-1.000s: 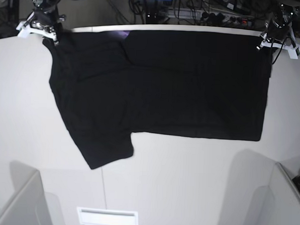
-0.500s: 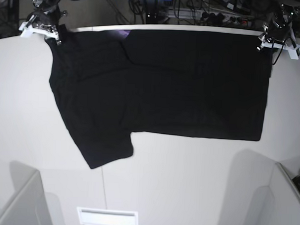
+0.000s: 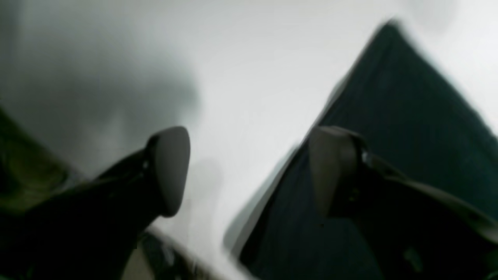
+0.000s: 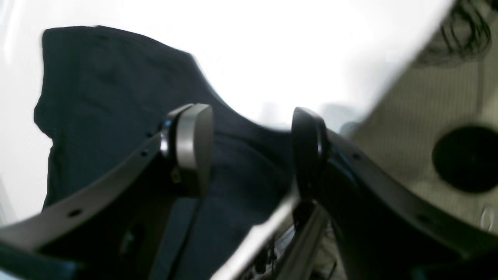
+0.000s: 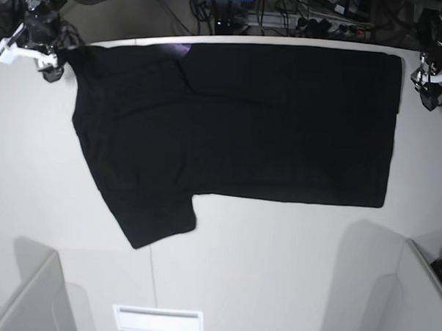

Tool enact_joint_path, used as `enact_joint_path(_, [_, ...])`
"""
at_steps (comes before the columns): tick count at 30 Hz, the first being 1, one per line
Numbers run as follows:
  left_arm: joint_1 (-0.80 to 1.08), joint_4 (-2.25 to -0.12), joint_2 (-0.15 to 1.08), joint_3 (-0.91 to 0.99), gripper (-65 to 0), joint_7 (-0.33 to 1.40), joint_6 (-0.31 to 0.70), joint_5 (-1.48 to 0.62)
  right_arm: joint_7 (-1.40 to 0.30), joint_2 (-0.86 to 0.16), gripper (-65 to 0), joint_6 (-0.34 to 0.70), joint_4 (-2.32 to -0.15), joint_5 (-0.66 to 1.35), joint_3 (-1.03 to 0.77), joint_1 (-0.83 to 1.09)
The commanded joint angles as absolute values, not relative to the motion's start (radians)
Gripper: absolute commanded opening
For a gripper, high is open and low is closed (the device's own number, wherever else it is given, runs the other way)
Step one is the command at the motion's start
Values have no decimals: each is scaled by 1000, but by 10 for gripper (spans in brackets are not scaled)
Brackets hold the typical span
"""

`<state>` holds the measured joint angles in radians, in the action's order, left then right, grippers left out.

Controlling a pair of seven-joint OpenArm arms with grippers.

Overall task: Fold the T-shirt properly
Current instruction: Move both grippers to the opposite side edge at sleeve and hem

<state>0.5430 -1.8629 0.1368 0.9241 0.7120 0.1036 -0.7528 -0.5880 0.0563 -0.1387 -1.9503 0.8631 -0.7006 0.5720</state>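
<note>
The large black short-sleeved cloth T-shirt (image 5: pixel 237 129) lies spread on the white bench (image 5: pixel 275 270), folded lengthwise along its far edge, one sleeve jutting toward the near left. Both tools stand with jaws apart and hold nothing: the left tool (image 3: pixel 249 171) is beside the shirt's right far corner, the right tool (image 4: pixel 253 151) just off its left far corner. The next fold probably calls for tucking that loose sleeve in. Pinch only the sleeve's top layer near its hem, lift low, and lay it flat without dragging the body.
</note>
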Motion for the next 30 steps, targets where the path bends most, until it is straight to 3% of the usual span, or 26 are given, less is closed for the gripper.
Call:
enact_joint_path(1, [529,-1886,160,931,-186,693,110,-760,-567,24,-339,-128,-1966,871,-693,545])
enact_joint_path(15, [265,-1801,315,768,-188,693,108,-759,-567,-180,-339,-131,-1735,820,-449,222])
enact_joint_path(23, [134,-1630,410,673,-188,693,108,-756,-567,-180,-332,-127,-1601,645,-320,16])
enact_joint_path(30, [28,-1567,423,570,-188,693,108,-507,-567,-197,-330,-125,-1369,641,-232,-179])
